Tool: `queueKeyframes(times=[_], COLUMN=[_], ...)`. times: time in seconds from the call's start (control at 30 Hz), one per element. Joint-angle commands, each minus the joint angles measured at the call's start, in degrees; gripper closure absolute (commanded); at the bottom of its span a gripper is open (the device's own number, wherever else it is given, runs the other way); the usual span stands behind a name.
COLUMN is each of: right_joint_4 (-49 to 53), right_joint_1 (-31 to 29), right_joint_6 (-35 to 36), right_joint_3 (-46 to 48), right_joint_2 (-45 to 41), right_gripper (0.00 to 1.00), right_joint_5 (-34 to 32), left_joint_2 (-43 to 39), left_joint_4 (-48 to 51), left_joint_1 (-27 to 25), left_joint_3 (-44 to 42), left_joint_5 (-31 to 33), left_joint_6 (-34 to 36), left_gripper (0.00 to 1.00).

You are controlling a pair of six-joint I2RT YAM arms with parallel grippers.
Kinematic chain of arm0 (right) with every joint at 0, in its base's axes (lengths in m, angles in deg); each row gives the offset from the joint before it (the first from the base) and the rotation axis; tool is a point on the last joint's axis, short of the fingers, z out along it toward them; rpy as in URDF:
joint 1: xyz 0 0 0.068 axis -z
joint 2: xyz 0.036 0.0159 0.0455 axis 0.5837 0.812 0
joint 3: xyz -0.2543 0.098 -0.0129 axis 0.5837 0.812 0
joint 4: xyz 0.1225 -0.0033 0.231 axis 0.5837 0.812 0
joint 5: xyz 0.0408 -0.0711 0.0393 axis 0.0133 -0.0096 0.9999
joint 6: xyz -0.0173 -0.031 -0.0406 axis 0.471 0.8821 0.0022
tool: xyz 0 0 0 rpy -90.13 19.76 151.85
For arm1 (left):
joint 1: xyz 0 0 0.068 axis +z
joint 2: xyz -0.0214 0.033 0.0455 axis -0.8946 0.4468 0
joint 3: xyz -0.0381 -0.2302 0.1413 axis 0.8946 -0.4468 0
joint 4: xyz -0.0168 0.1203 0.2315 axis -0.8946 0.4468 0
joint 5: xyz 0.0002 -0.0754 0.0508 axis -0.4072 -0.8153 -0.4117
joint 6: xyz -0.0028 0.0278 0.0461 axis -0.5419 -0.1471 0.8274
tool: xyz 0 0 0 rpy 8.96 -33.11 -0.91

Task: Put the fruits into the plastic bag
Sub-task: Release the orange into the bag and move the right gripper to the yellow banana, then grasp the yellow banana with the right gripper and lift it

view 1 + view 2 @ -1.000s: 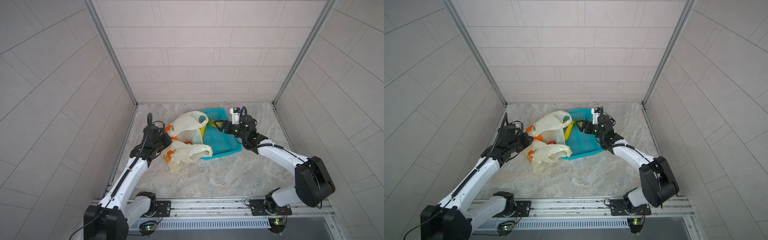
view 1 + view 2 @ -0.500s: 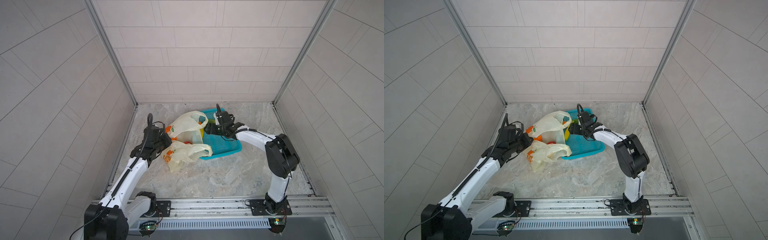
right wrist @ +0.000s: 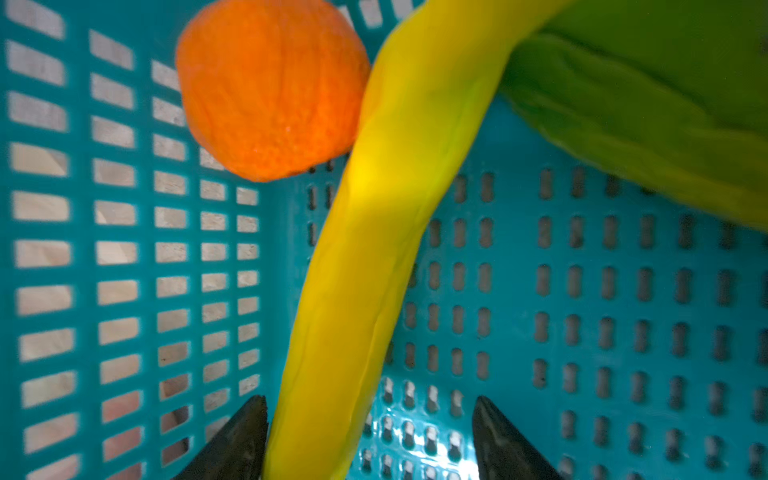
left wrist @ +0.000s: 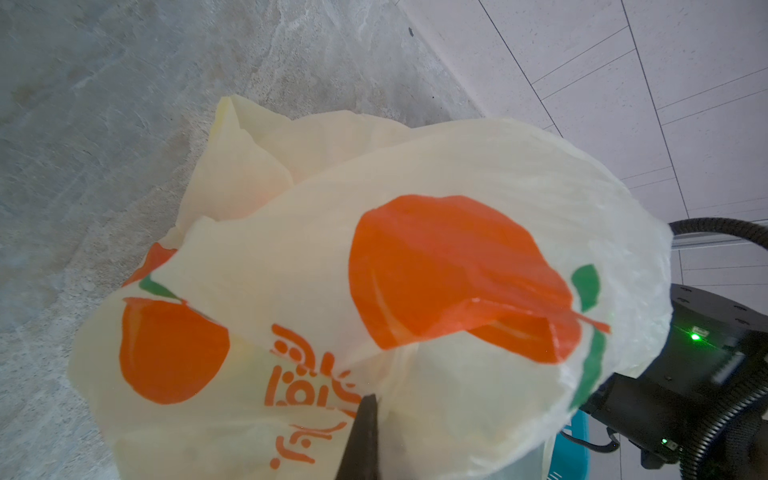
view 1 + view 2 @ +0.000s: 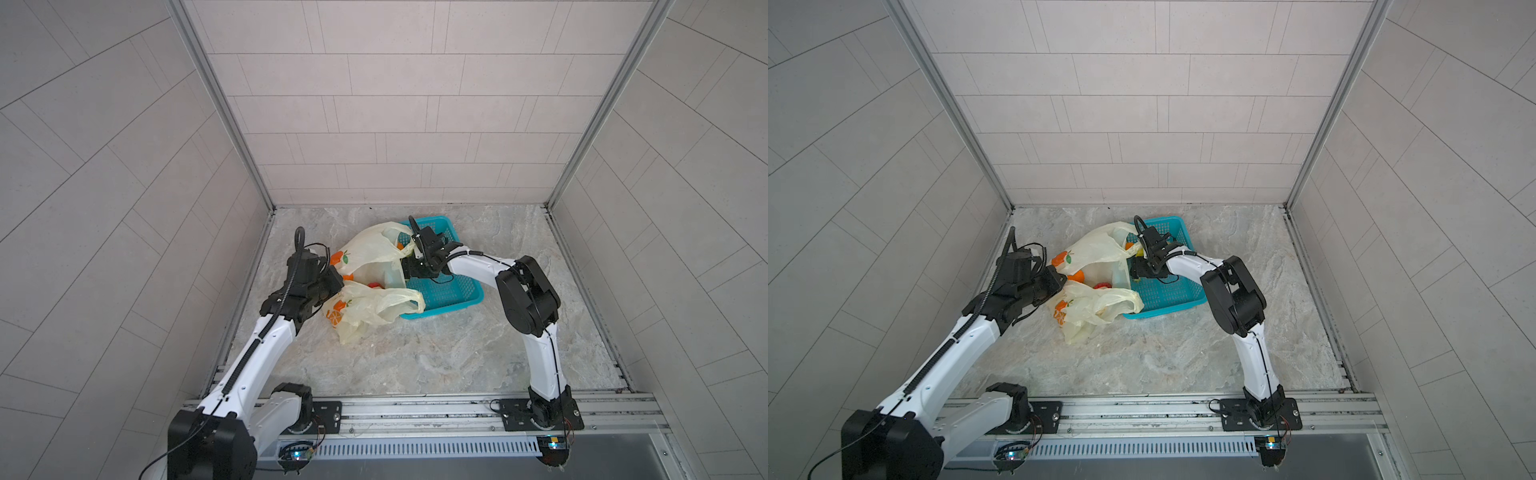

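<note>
The right hand point(image 3: 370, 440) stands fairly wide around the near end of the banana point(image 3: 374, 270). One fingertip point(image 3: 245, 440) touches the banana's side. The opposite one stands clear of it, with bare basket floor showing between, so nothing is gripped. The banana lies on the floor of the teal basket point(image 3: 582, 291) and runs away from the hand toward a corner. There the orange fruit point(image 3: 270, 87) sits against it, beside the slotted wall. A blurred green shape point(image 3: 644, 104) crosses the banana's far end; whether it is fruit or bag film cannot be told. In both top views this hand reaches into the basket at its 9 o'clock side, with the forearm stretching off toward 3 o'clock.

The left hand point(image 5: 330, 283) is closed tight on a fold of the plastic bag point(image 5: 370, 249), at the bag's 9 o'clock edge. The left wrist view shows its dark tip pressed into the printed film. The bag lies crumpled on the tabletop point(image 5: 415, 357) at 9 o'clock of the basket. Its upper lobe is draped over the basket's 10 o'clock corner and its lower lobe touches the 7 o'clock corner. Between the two lobes the bag opens toward 3 o'clock, and a red fruit point(image 5: 374, 285) shows inside.
</note>
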Motion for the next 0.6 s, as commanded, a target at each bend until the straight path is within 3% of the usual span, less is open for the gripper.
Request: queueKeyframes(times=[0.0,0.23,0.5,0.57], right_joint_4=[5.95,5.7,-0.91,-1.93], right_joint_1=[-0.59,-0.47,1.56,2.48], right_joint_6=[2.1,1.53,0.81,0.62], right_joint_3=[-0.14,0.22,5.92,8.05], right_joint_2=[0.51,1.12,-5.56,-8.33], right_gripper=[0.31,0.43,0.73,0.76], right_joint_5=[-8.58,-7.23,-1.74,-0.91], left_joint_2=[-0.49,-0.6,-1.04,-0.95], left_joint_4=[-0.38,-0.3,0.33,0.24], left_joint_1=[-0.23,-0.2,-0.19,-0.19], left_joint_3=[-0.18,-0.23,-0.04,0.03], left_joint_5=[-0.34,-0.5,-0.46,-0.54], left_joint_6=[0.57,0.57,0.88,0.8], left_gripper=[1.0,1.0,1.0,1.0])
